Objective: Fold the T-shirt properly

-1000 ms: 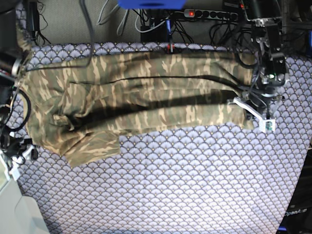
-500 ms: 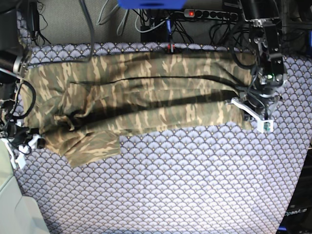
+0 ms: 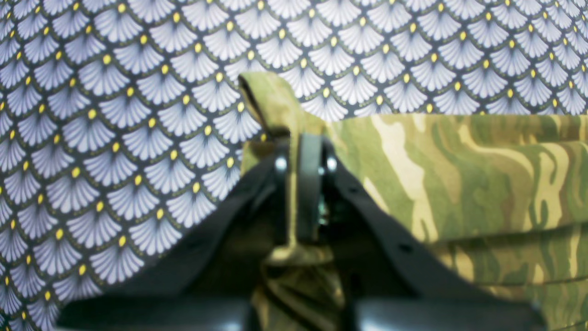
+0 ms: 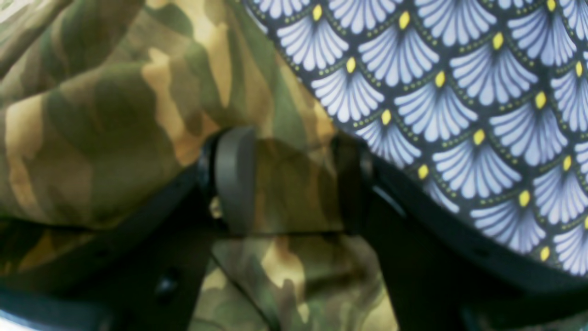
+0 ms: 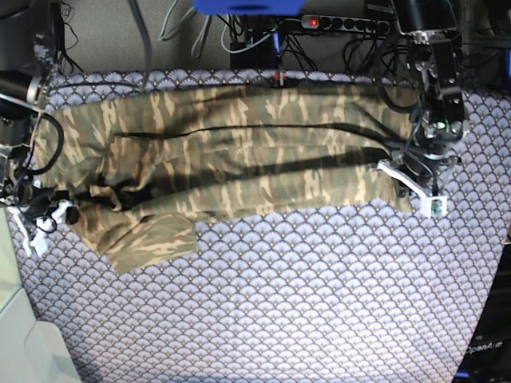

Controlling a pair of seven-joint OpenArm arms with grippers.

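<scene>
Camouflage T-shirt lies stretched along the far edge of the patterned cloth. Left gripper pinches one end corner; right gripper is still part open around the opposite end, probably to lift both for a fold.

Your right gripper has moved in from the edge of the surface and now sits against the near left side of the T-shirt. A second ago it was higher and clear of the cloth. Its fingers now have a fold of the shirt between them. The shirt's left edge has pulled in a bit and looks more bunched there, with its far left corner lying flatter.
</scene>
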